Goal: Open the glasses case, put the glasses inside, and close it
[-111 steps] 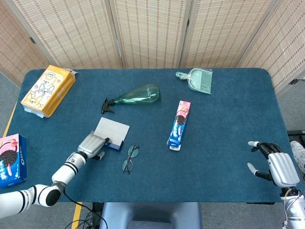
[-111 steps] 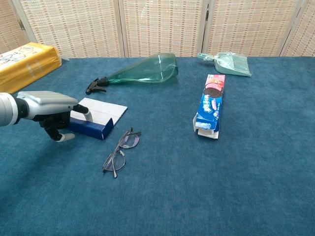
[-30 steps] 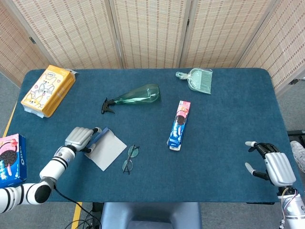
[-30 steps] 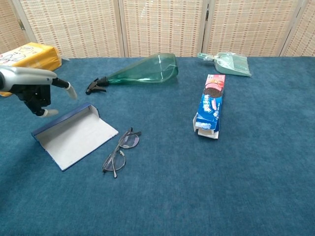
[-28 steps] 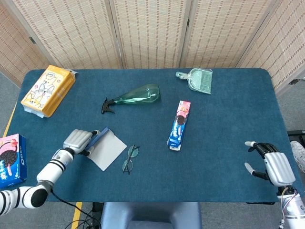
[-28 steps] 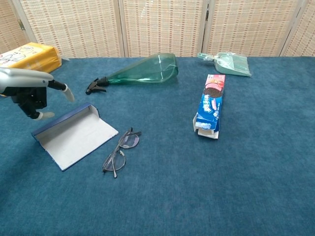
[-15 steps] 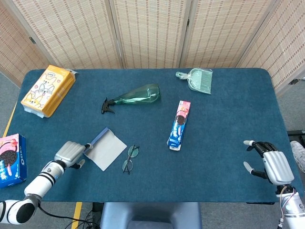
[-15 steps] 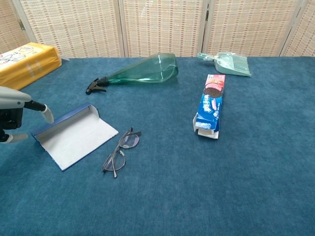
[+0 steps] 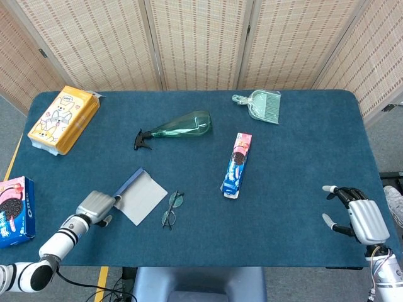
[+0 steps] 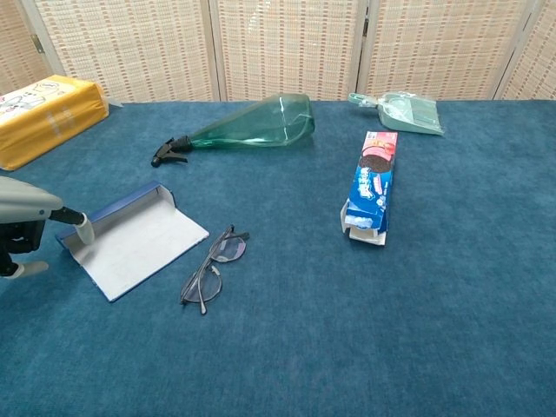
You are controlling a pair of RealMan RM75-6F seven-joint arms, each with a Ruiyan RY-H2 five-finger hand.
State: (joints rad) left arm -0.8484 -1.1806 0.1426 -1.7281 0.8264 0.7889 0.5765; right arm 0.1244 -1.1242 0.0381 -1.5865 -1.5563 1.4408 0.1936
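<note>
Glasses case (image 9: 140, 195): lies open on the near-left part of the blue surface (image 9: 296, 157), white lining upward, dark blue raised edge on its far-left side; in the chest view (image 10: 135, 239) the flat white panel spreads toward the glasses.

Glasses (image 9: 170, 209): folded, thin dark frame, resting on the surface just right of the case, outside it; chest view (image 10: 212, 264).

Left hand (image 9: 95, 205): grey, at the case's near-left corner, holding nothing. In the chest view (image 10: 24, 217) one finger (image 10: 81, 225) points at the case's left edge; whether it touches cannot be told.

Right hand (image 9: 356, 216): at the near-right edge of the surface, fingers spread, holding nothing; seen in the head view only.

Spray bottle (image 9: 175, 129): clear green, black nozzle, lying on its side behind the case.

Cookie sleeve (image 9: 237, 165): blue and pink, lying lengthwise mid-surface, well right of the glasses.

Dustpan (image 9: 260, 104): pale green, at the far edge.

Yellow box (image 9: 63, 119): at the far-left corner.

Oreo box (image 9: 14, 210): pink and blue, at the near-left edge of the surface.
</note>
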